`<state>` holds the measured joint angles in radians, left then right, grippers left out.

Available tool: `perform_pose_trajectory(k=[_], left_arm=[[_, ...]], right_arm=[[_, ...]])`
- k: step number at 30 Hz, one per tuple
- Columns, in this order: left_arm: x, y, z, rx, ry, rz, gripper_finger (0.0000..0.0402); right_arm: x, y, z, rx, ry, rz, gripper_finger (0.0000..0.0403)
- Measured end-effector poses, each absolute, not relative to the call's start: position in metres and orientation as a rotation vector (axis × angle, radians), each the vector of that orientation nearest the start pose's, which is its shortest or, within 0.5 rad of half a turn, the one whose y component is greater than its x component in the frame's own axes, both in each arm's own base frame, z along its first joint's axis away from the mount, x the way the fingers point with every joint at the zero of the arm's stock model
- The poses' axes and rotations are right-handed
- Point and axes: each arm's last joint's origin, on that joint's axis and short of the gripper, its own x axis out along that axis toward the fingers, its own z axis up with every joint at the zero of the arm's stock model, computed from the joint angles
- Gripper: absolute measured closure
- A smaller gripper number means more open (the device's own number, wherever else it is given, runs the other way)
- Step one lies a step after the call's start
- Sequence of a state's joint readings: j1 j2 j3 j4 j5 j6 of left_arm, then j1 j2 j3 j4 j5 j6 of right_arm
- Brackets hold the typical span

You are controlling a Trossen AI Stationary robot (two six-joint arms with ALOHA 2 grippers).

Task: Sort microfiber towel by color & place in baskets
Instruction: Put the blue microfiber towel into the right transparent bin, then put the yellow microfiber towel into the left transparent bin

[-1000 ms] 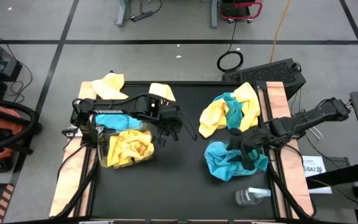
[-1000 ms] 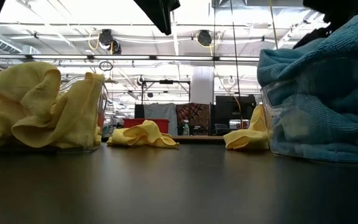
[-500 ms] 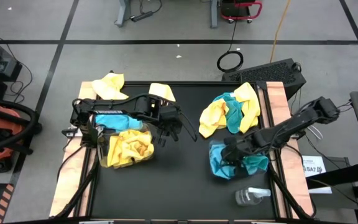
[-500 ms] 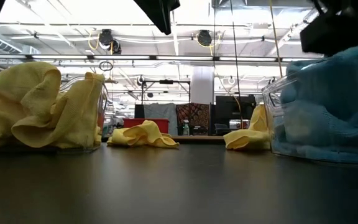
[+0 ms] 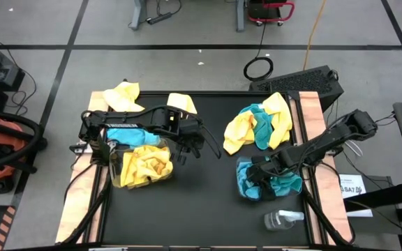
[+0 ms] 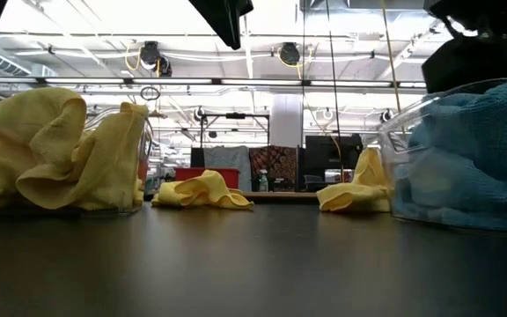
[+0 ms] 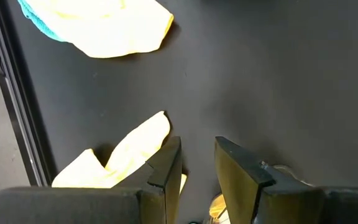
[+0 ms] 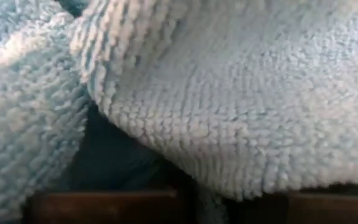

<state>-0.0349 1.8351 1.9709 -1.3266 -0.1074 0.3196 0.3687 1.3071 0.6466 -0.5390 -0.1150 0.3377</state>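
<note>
The left basket [image 5: 114, 169] holds yellow microfiber towels [image 5: 145, 164]. One turquoise towel [image 5: 123, 134] lies beside it under my left arm. My left gripper [image 7: 197, 146] hovers open over bare tabletop just right of that basket, with nothing between its fingers. The right basket [image 6: 412, 132] is stuffed with turquoise towels [image 5: 285, 185]. My right gripper [image 5: 255, 174] is sunk into them from above, and turquoise cloth [image 8: 229, 93] fills its wrist view. A mixed yellow and turquoise heap [image 5: 260, 124] lies on the table at the far right.
Two loose yellow towels [image 5: 121, 94] [image 5: 181, 102] lie at the far left of the table. A clear plastic bottle [image 5: 281, 219] lies near the front right corner. Between the two baskets there is bare black tabletop [image 5: 201, 202]. Wooden strips [image 5: 311, 111] edge the table's sides.
My right gripper has gone down, into the turquoise towels in the right basket. The heap, which stood well above the rim, now sits lower, about level with the rim.
</note>
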Motion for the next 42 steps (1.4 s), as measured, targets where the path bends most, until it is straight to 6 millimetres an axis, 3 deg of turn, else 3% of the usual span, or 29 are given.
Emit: perform_pose_trajectory(k=[6,18,28,32,42], left_arm=[[0.359,-0.009,0.361,0.366,1.190,-0.127,0.0298],[0.359,-0.009,0.361,0.368,1.190,-0.128,0.0298],[0.360,-0.001,0.360,0.376,1.193,-0.123,0.0298],[0.360,0.011,0.343,0.370,1.248,-0.115,0.0298],[0.358,0.051,0.271,0.325,1.383,-0.078,0.0295]], right_arm=[[0.184,0.075,0.193,0.192,1.161,0.220,0.0345],[0.152,0.063,0.232,0.258,0.973,0.252,0.0230],[0.129,0.054,0.257,0.291,0.794,0.299,0.0213],[0.122,0.051,0.269,0.287,0.675,0.339,0.0213],[0.111,0.045,0.283,0.249,0.516,0.338,0.0213]])
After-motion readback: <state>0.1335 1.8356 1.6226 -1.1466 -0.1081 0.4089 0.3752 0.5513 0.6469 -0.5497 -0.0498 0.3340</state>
